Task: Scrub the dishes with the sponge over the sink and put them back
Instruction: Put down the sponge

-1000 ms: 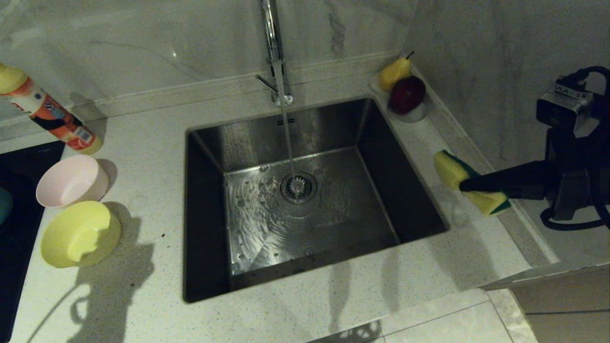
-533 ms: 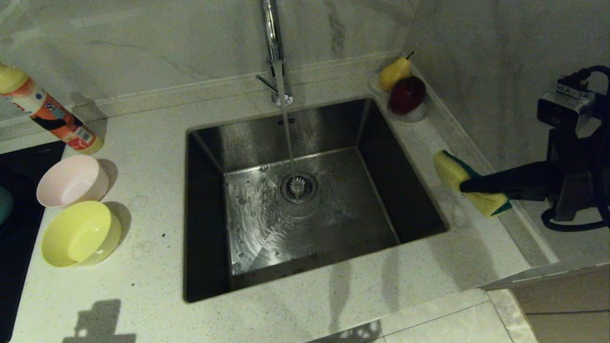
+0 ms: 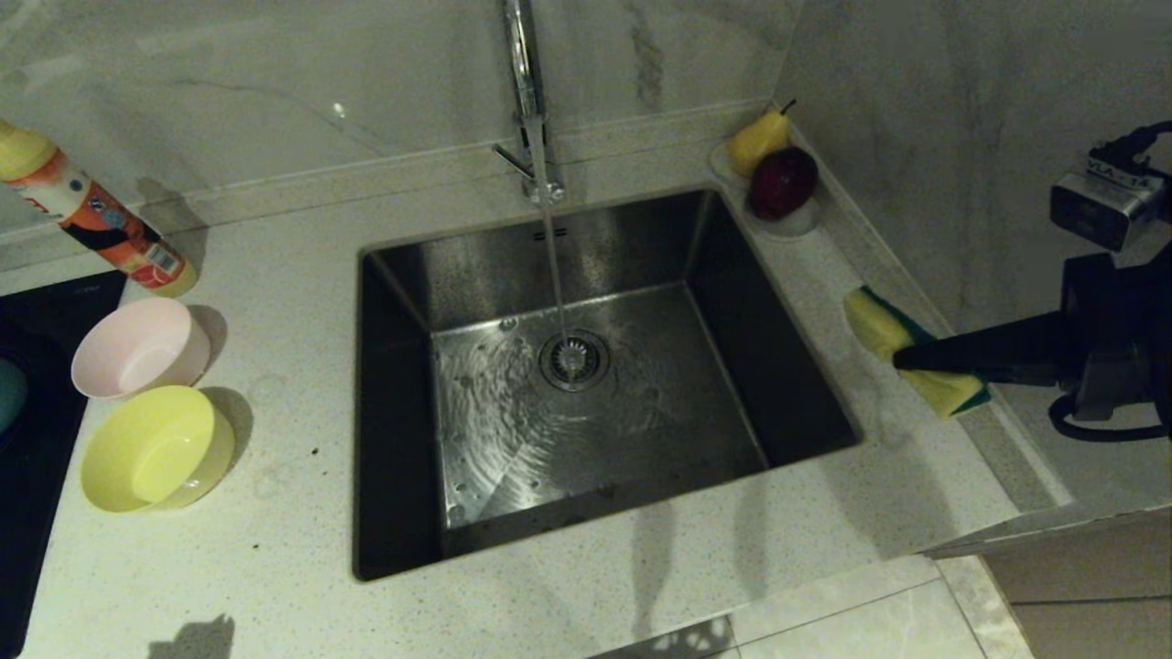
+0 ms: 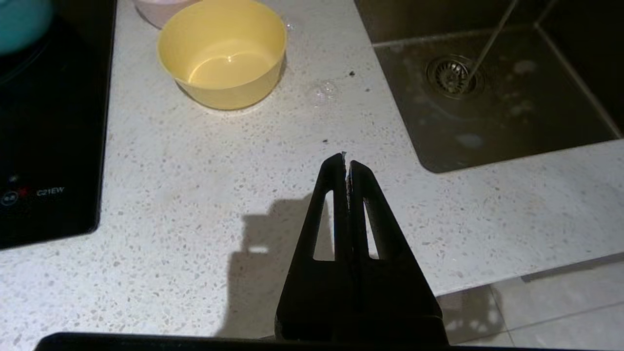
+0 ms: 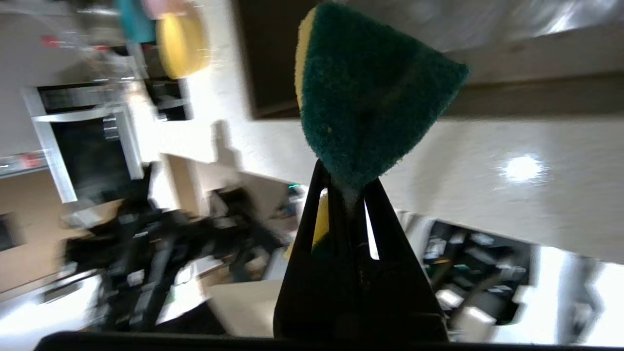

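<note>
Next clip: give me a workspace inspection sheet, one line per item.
Surface: speckled countertop, wet spots near the sink.
Job's things: pink bowl and yellow bowl left of the sink; blue bowl on the cooktop; water running.
Clutter: bottle, fruit dish.
Grippers: right gripper holds the sponge right of the sink; left gripper shut, empty, above the counter.
Cables: black cable at right wrist.
Surroundings: marble wall.

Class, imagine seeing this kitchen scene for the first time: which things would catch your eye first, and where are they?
Water streams from the faucet into the steel sink at centre. On its right, the right tool pinches a yellow-green sponge above the counter. On its left sit a pink bowl and a yellow bowl.
</note>
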Motion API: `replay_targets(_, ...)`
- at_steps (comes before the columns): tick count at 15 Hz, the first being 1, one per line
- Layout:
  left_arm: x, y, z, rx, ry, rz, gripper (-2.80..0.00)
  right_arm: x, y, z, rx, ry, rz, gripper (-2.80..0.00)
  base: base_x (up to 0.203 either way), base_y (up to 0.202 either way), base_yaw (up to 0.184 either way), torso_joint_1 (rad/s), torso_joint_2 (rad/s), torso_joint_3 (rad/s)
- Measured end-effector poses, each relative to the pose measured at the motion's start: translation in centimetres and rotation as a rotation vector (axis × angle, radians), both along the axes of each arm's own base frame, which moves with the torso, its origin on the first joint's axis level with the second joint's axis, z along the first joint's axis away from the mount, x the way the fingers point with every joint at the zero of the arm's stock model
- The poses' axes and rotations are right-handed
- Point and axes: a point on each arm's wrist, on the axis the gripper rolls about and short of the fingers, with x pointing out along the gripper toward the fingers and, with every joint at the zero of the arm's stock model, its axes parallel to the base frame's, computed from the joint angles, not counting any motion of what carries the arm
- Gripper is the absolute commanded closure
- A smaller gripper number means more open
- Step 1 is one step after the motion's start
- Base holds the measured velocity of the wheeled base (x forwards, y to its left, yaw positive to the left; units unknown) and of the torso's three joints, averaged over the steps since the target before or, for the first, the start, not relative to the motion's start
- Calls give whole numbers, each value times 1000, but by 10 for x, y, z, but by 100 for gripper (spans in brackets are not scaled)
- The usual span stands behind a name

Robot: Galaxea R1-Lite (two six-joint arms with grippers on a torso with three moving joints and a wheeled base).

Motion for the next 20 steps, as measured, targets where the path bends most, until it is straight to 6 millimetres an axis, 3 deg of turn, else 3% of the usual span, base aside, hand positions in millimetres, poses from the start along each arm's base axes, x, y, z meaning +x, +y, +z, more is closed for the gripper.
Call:
replay_targets(11,0,0,0,-10,-1,0,0,-11,-7,-4,-120,-91,-59,0,0,0,0,0,0,0)
replay_targets(16,0,0,0,-9,-1,0,0,-11,-9,-58,-441,-166,-107,0,0,0,0,0,0,0)
replay_targets(20,0,0,0,-9,-1,0,0,-10,-5,-86,-559,-225,-173,0,0,0,0,0,0,0)
